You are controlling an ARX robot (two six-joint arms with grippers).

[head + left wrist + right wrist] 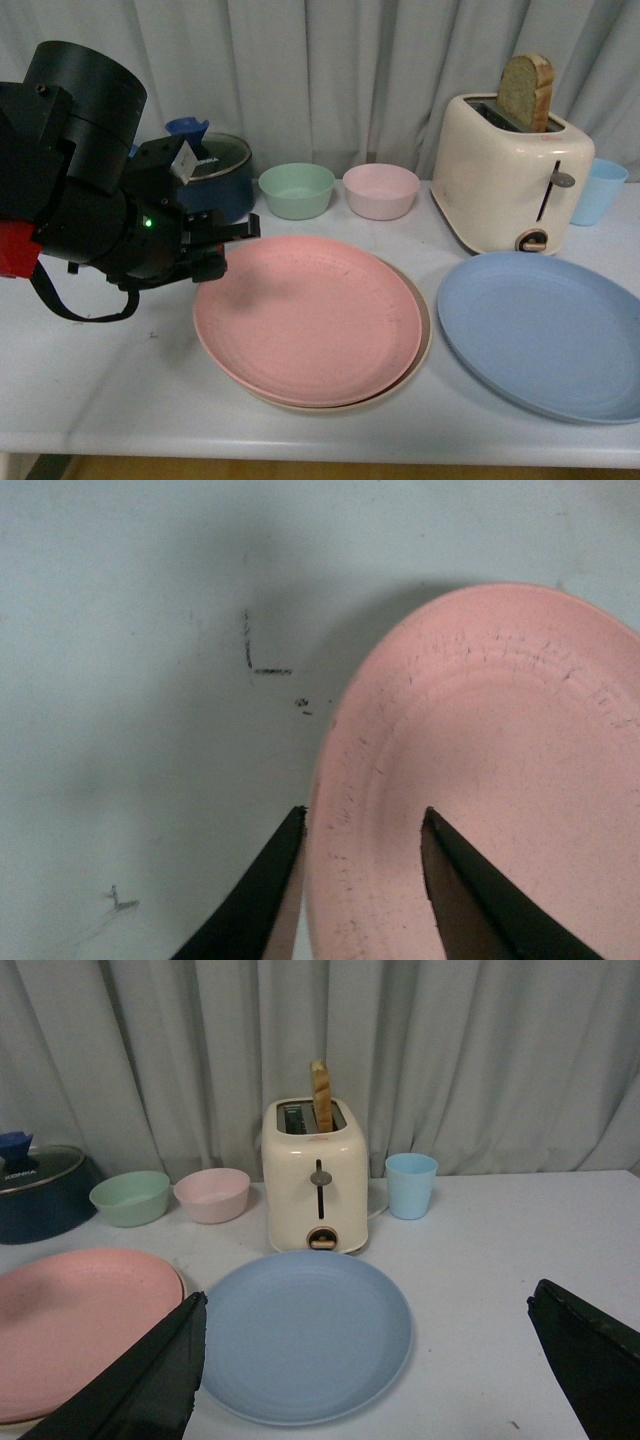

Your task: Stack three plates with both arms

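Note:
The pink plate [310, 315] lies on top of the beige plate [418, 368], of which only a thin rim shows. The blue plate [545, 332] lies alone on the table to the right. My left gripper [222, 243] is open at the pink plate's left rim; in the left wrist view its jaws [362, 820] stand either side of that rim [330, 780]. My right gripper [365, 1310] is open and empty, raised back from the blue plate [300, 1330]; it does not show in the front view.
A cream toaster [510, 185] with a bread slice stands behind the blue plate, a light blue cup [600, 190] beside it. A green bowl [296, 190], a pink bowl [381, 190] and a dark blue lidded pot [215, 175] stand at the back. Curtain behind.

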